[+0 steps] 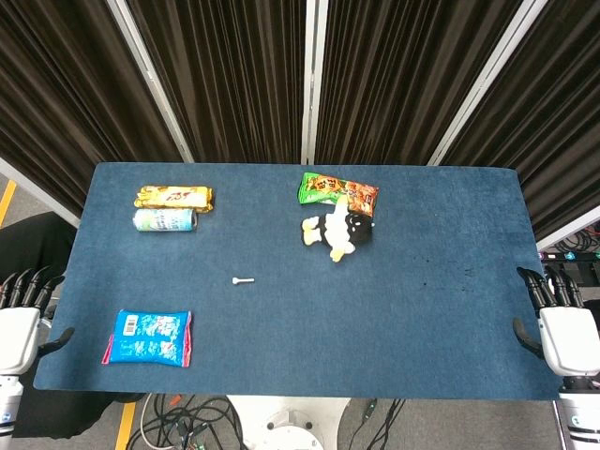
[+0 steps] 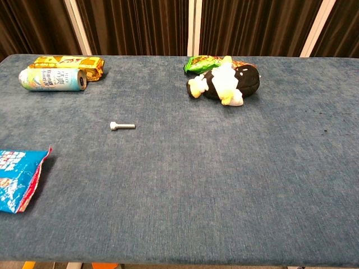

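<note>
My left hand (image 1: pixel 21 323) hangs off the table's front left corner, fingers apart and holding nothing. Nearest to it lies a blue snack bag (image 1: pixel 148 337) (image 2: pixel 17 176). My right hand (image 1: pixel 562 323) sits off the front right corner, also empty with fingers apart. The chest view shows neither hand. A small white bolt (image 1: pixel 243 280) (image 2: pixel 122 126) lies near the table's middle. A black and white plush toy (image 1: pixel 337 232) (image 2: pixel 227 83) lies at the back centre against a green and red snack bag (image 1: pixel 336 190) (image 2: pixel 196 63).
A can (image 1: pixel 165 219) (image 2: pixel 51 79) lies on its side at the back left, with a yellow snack packet (image 1: pixel 174 197) (image 2: pixel 67 63) just behind it. The blue table (image 1: pixel 422 309) is backed by dark curtains. Cables lie on the floor below the front edge.
</note>
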`<state>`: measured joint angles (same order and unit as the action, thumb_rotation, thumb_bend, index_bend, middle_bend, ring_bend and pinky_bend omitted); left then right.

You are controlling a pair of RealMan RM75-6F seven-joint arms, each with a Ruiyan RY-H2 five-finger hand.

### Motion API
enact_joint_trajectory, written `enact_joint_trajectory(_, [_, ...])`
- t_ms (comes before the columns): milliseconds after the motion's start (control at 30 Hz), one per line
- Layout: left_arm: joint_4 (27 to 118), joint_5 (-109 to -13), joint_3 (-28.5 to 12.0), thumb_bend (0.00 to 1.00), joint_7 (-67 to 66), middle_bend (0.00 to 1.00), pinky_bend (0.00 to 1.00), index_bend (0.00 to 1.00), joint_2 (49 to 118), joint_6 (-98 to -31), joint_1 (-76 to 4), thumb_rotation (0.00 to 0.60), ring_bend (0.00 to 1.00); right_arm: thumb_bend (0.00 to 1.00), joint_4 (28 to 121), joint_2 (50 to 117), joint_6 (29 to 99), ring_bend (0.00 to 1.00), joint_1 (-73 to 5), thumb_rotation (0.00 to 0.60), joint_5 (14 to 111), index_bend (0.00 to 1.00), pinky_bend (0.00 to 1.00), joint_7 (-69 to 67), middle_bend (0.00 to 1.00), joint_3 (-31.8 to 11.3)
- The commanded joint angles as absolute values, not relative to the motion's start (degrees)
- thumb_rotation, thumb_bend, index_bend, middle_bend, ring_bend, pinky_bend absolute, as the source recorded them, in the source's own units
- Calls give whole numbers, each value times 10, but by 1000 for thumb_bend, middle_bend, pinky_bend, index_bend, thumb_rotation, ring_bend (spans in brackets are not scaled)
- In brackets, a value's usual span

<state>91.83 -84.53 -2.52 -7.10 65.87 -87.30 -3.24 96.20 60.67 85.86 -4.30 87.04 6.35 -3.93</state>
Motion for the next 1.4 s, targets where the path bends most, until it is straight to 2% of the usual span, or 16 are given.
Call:
enact_joint_trajectory(33, [920, -844, -26, 165, -71, 76, 0, 170, 657, -868, -35, 600, 0, 280, 961, 608, 855, 0, -44, 600, 869, 81, 17, 62, 149, -38])
enact_joint_trajectory(467, [938, -870, -37, 162, -77, 76, 0, 170, 648, -859, -60, 600, 0, 280, 952, 607, 869, 0, -35, 600, 869, 81, 17, 49, 149, -38])
enact_joint_trajectory(633, [969, -906, -53, 168, -45, 77, 0, 175, 633, -812, -116, 600, 0, 281, 953, 604, 870, 0, -37, 600, 873, 81, 17, 51, 149, -39])
enact_joint_trajectory(800, [983, -920, -81, 227, -42, 135, 0, 233, 645, -746, -187, 600, 14, 281, 955, 602, 869, 0, -38, 600, 876, 81, 17, 51, 149, -38])
enact_joint_trajectory(1000, [1000, -863, -113, 307, -92, 152, 0, 272, 680, -618, -283, 600, 15, 282, 959, 599, 871, 0, -35, 600, 875, 81, 17, 53, 149, -37])
enact_joint_trajectory(1133, [992, -805, -125, 364, -132, 168, 0, 320, 719, -556, -330, 600, 16, 282, 960, 598, 870, 0, -33, 600, 870, 81, 17, 55, 149, -38])
enact_joint_trajectory(1267, [963, -720, -130, 385, -224, 173, 0, 368, 776, -528, -365, 600, 16, 282, 962, 598, 864, 0, -35, 600, 865, 80, 17, 57, 149, -39])
enact_joint_trajectory(1400, [942, -629, -129, 405, -293, 173, 0, 375, 831, -514, -396, 600, 16, 282, 964, 598, 860, 0, -39, 600, 865, 80, 17, 60, 149, -40])
